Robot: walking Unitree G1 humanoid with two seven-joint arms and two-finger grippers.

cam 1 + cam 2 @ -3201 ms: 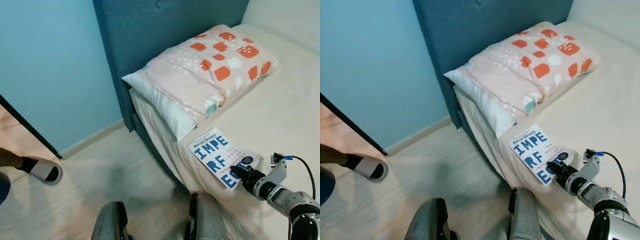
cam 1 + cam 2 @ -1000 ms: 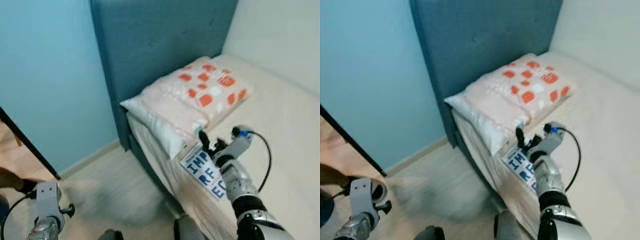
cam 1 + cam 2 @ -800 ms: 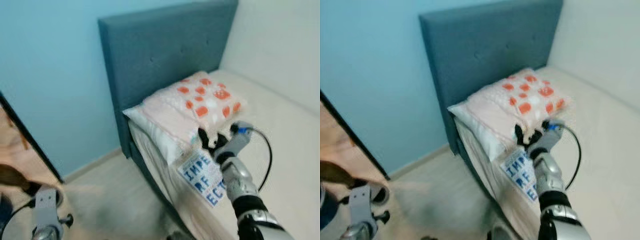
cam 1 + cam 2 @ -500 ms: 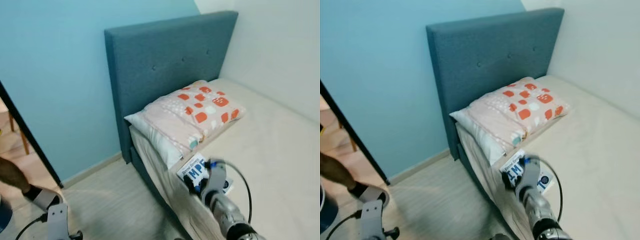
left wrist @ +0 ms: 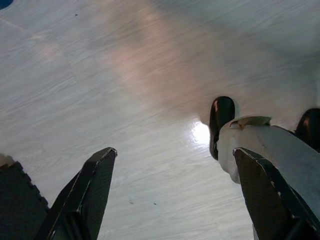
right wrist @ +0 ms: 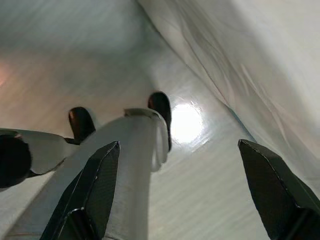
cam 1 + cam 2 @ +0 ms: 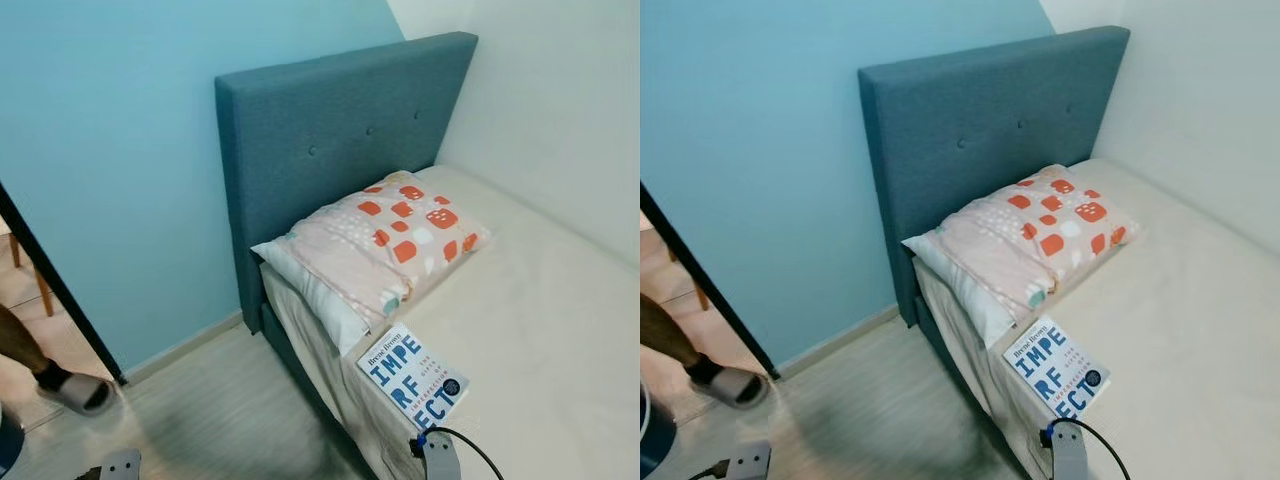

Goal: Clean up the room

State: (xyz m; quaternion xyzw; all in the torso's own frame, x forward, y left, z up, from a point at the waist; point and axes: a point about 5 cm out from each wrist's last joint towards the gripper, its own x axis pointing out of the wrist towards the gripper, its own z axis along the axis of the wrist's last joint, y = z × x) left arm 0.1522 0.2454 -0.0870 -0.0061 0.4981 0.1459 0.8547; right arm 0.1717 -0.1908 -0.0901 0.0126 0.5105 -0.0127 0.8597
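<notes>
Book (image 7: 414, 376): you will find it lying flat on the cream mattress (image 7: 540, 320), cover up, close to the near edge of the bed and just short of the pillow's lower corner. White cover, large blue capital letters, a small dark round sticker at one corner. Nothing grips or touches it.

Pillow (image 7: 375, 246): pale pink with orange and white squares, at the head of the bed against the blue-grey buttoned headboard (image 7: 330, 130). Its white end overhangs the mattress side a little.

Right gripper (image 6: 175, 185): released. In its wrist view you see the two black fingers (image 6: 95, 185) spread wide, nothing between them, pointing down at the pale floor beside the hanging bed sheet (image 6: 240, 65). The robot's own leg and foot lie under it. In the head views you see only the grey wrist piece (image 7: 1067, 455) and its black cable at the bottom edge, below the book and apart from it.

Left gripper (image 5: 175, 190): released too. Its fingers stand wide apart over pale floorboards (image 5: 125, 75), holding nothing, with the robot's other leg near one fingertip.

Person: a leg and a grey slipper (image 7: 72, 392) on the floor at the left, beyond a dark door edge (image 7: 55, 290).

Walls: light blue (image 7: 110, 150) behind the headboard, white along the bed's far side.
</notes>
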